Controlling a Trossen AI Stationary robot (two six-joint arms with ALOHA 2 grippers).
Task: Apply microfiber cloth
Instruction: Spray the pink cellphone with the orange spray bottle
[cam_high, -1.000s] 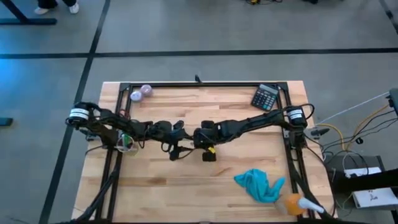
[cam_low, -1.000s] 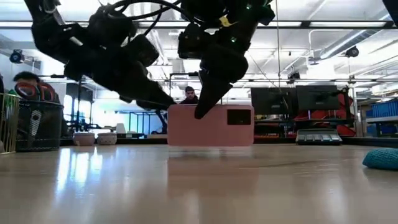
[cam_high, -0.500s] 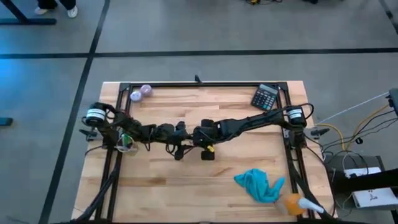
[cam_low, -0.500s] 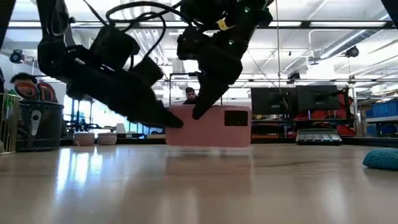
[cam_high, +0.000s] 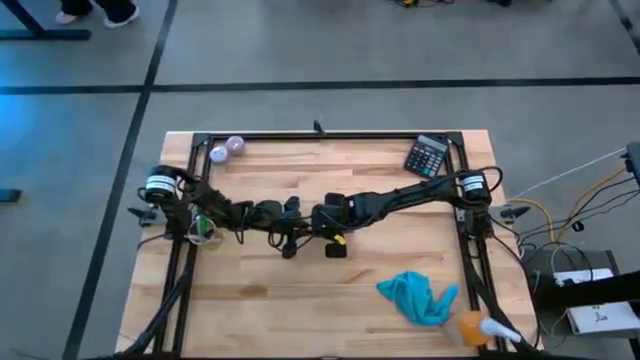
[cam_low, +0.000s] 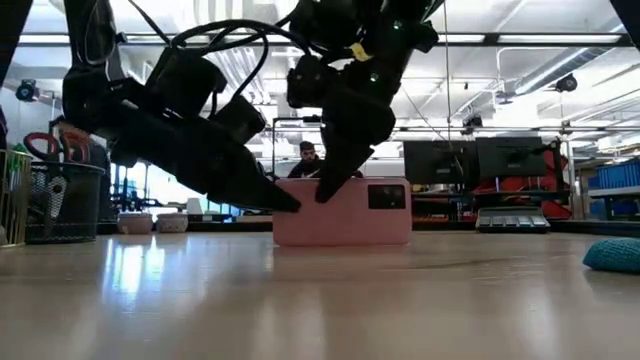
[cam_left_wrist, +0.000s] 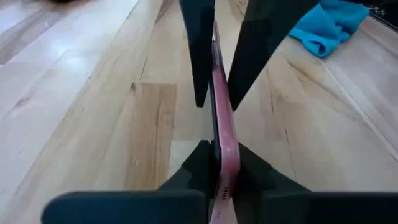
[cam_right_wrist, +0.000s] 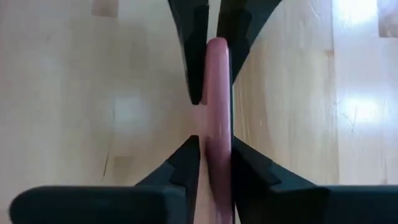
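Both your grippers hold the pink phone on its edge; the cloth lies far off.

In the middle of the high view, your left gripper (cam_high: 288, 243) and your right gripper (cam_high: 334, 243) meet over the wooden surface (cam_high: 300, 300). In the low view, the pink phone (cam_low: 342, 212) stands on its long edge in the middle of the frame, with dark fingers (cam_low: 270, 193) reaching it from the left and from above. Your left wrist view shows the fingers (cam_left_wrist: 200, 163) squeezed narrow on the phone's thin edge, and your right wrist view shows the same grip. The microfiber cloth (cam_high: 418, 296) lies crumpled at the lower right of the high view, well apart from both grippers, just beside the orange spray bottle (cam_high: 478, 327). A calculator (cam_high: 428, 155) sits at the upper right.
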